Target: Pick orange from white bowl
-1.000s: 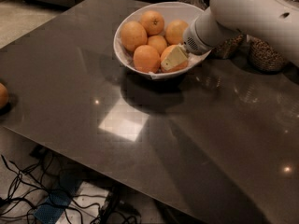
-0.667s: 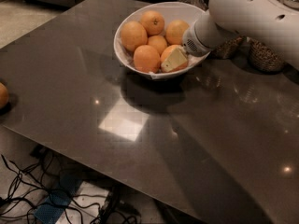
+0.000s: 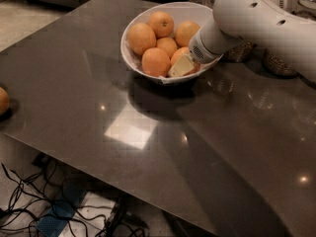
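Note:
The white bowl (image 3: 132,59) stands at the far middle of the dark table and holds several oranges. My gripper (image 3: 181,64) reaches down from the right into the bowl's front right side, over an orange (image 3: 180,53) that is mostly hidden by it. A large plain orange (image 3: 156,61) lies just left of the gripper, and another (image 3: 142,37) sits at the bowl's left. A smaller orange (image 3: 167,46) is in the middle, one with a dark stem dimple (image 3: 162,23) is at the back, and one more (image 3: 186,32) is at the back right.
The white arm (image 3: 256,19) crosses the table's far right corner. Jars (image 3: 276,63) stand behind it at the back right. A lone orange (image 3: 2,100) lies at the table's left edge. Cables (image 3: 29,201) lie on the floor beyond the front edge.

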`<state>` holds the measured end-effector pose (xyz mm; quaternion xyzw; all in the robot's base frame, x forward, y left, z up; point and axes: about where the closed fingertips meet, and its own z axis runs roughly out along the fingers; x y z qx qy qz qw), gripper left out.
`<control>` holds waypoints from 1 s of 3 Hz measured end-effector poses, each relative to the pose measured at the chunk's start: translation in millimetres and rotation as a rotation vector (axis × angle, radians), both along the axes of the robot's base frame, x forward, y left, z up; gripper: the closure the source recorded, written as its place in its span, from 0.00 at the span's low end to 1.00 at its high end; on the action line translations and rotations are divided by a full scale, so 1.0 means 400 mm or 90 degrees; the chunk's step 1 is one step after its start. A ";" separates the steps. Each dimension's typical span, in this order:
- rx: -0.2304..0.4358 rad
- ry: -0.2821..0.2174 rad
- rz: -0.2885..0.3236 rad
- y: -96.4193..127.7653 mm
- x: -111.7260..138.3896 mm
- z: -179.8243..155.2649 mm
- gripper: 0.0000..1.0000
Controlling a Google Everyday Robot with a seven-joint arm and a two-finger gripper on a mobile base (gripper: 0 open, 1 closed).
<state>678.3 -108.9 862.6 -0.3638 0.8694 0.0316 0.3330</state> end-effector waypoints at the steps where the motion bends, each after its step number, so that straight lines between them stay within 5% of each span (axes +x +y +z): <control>1: 0.000 0.000 0.000 0.000 0.000 0.005 0.21; 3: 0.003 0.013 -0.009 0.000 0.009 -0.017 0.63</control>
